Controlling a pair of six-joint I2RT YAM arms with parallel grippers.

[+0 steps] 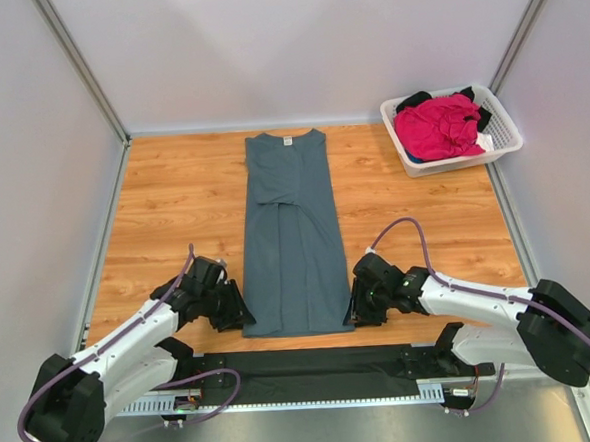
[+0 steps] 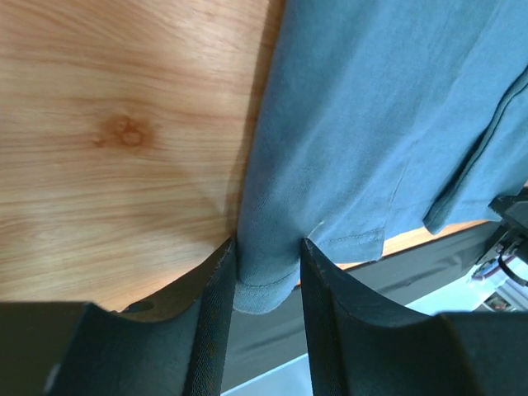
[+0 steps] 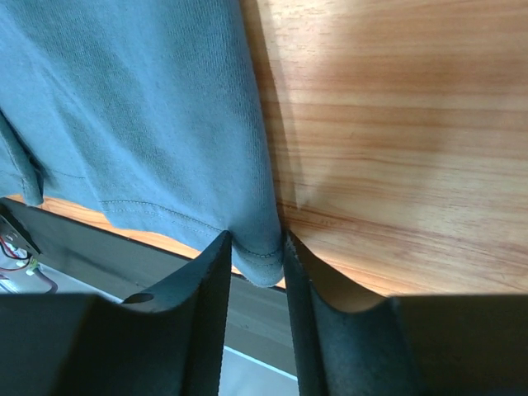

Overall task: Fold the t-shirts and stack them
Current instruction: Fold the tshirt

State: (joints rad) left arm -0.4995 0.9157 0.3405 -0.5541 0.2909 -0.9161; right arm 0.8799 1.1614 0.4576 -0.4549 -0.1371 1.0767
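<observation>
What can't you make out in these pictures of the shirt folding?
- Top view: how many shirts lie in the basket; the pink shirt covers those beneath.
- Top view: the print on the blue-grey t-shirt's neck label; too small.
- Top view: that shirt's near corners, hidden under the left hand and right hand.
- Wrist views: whether either hand truly grips the hem; cloth fills both gaps.

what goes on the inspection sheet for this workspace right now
surface: wood-grain table
job's things: blue-grey t-shirt folded into a long strip mid-table; pink t-shirt and black cloth heaped in the basket
clutter: white basket at the far right corner
hands: left hand and right hand each straddle a near hem corner, jaws apart
cables: purple cables loop along both arms, off the cloth
surroundings: plain grey walls
</observation>
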